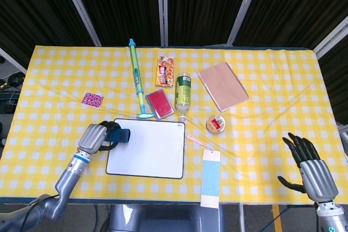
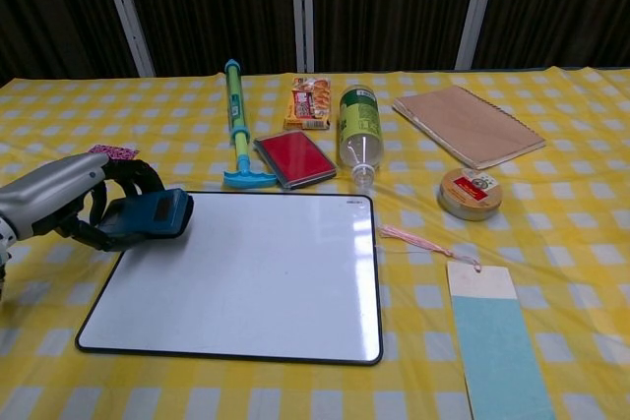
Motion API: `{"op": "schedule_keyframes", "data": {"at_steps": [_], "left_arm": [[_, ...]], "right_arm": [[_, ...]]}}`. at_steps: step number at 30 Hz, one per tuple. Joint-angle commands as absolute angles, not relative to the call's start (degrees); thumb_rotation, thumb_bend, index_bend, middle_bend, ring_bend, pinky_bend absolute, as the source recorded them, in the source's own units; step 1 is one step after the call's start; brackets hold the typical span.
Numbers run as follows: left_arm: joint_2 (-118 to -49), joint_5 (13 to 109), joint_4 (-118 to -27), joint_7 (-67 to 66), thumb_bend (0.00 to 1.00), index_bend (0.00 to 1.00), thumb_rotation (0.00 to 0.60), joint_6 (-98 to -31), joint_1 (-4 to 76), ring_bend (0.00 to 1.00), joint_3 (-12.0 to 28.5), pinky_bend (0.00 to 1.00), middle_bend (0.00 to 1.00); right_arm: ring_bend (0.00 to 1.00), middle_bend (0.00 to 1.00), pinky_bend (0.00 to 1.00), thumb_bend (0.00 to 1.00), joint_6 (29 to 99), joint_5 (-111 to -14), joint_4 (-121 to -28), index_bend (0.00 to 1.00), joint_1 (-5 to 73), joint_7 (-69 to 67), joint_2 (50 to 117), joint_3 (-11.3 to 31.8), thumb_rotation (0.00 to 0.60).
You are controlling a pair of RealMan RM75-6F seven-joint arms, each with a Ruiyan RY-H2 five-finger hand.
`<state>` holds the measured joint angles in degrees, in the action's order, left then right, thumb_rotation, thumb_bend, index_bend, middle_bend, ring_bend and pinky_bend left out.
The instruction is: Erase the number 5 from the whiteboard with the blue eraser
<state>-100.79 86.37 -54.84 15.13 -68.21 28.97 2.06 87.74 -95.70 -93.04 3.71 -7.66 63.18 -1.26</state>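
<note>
The whiteboard (image 1: 149, 150) (image 2: 256, 277) lies flat near the front of the yellow checked table, and its white surface shows no writing. My left hand (image 1: 95, 137) (image 2: 69, 199) grips the blue eraser (image 1: 121, 135) (image 2: 150, 215) at the board's top left corner, over the edge. Fingers wrap around the eraser's far side. My right hand (image 1: 311, 164) hangs open off the table's front right, fingers spread, nothing in it; the chest view does not show it.
Behind the board lie a green-blue pump (image 1: 136, 77), a red case (image 1: 160, 103), a snack pack (image 1: 165, 70), a green bottle (image 1: 183, 91), a brown notebook (image 1: 223, 86) and a round tin (image 1: 216, 124). A light blue strip (image 1: 210, 177) and pink string (image 1: 195, 140) lie right of it. A pink card (image 1: 92, 99) sits at left.
</note>
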Motion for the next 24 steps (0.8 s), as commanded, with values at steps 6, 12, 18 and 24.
{"op": "schedule_keyframes", "data": {"at_steps": [6,12,18,24], "left_arm": [[-92.80,86.14,-63.16,14.29,0.56,0.85,0.600,-70.64,29.69,0.55,5.33,0.58,0.65],[-86.65,84.07,-68.89,11.33,0.56,0.85,0.600,-70.84,28.30,0.55,6.14,0.57,0.65],[-86.00,83.64,-66.76,6.29,0.56,0.84,0.600,-70.76,24.53,0.55,1.93,0.56,0.64],[-88.68,84.35,-62.70,8.70,0.56,0.83,0.600,-70.78,22.24,0.55,-0.43,0.55,0.62]], "right_arm": [[0.00,0.00,0.00,0.04,87.90,-95.87,-93.10,0.00,3.64,-7.51,63.12,-1.32,0.600],[0.00,0.00,0.00,0.04,87.89,-95.72,-93.18,0.00,3.61,-7.45,63.07,-1.25,0.600],[0.00,0.00,0.00,0.04,87.79,-96.38,-93.37,0.00,3.61,-6.23,63.38,-1.58,0.600],[0.00,0.00,0.00,0.04,87.93,-96.88,-93.62,0.00,3.44,-4.86,63.79,-1.84,0.600]]}}
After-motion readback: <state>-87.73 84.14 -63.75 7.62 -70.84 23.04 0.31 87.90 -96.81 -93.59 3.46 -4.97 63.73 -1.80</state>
